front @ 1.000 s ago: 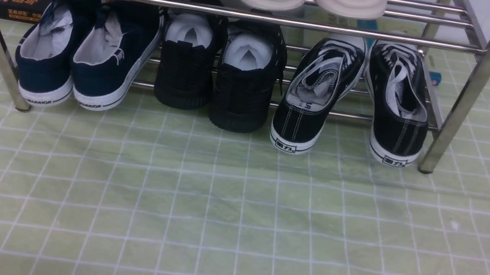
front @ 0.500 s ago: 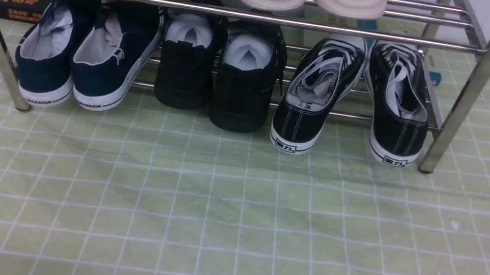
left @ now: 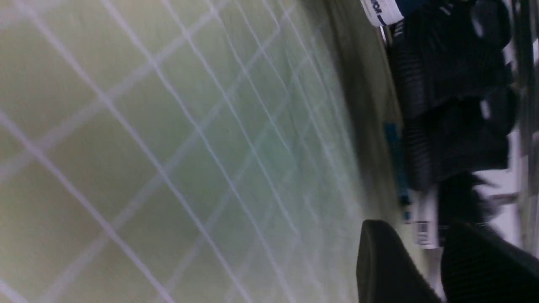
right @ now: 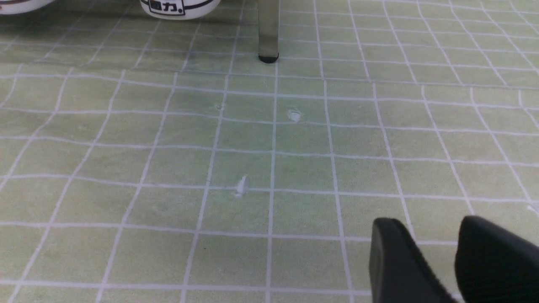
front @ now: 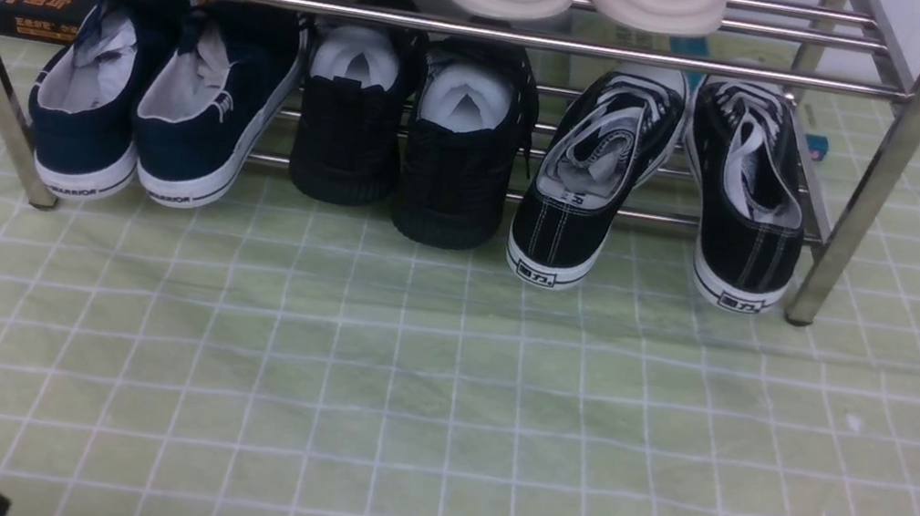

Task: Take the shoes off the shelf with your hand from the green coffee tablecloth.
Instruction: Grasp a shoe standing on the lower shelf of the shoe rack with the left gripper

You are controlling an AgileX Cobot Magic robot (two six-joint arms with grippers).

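While the black shoes (front: 455, 174) sit on the low rails of the shelf (front: 423, 22), between a blue pair (front: 208, 98) and a white-soled pair (front: 578, 212) | left claw (left: 414, 227): fingers apart, empty, over the green cloth (front: 437, 402) | right claw (right: 427, 221): apart, empty

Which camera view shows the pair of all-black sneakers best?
The front view. It shows both all-black sneakers heel-first on the lower tier of the shelf, between the navy pair and the white-soled black pair. The left wrist view shows them blurred and only in part. The right wrist view misses them.
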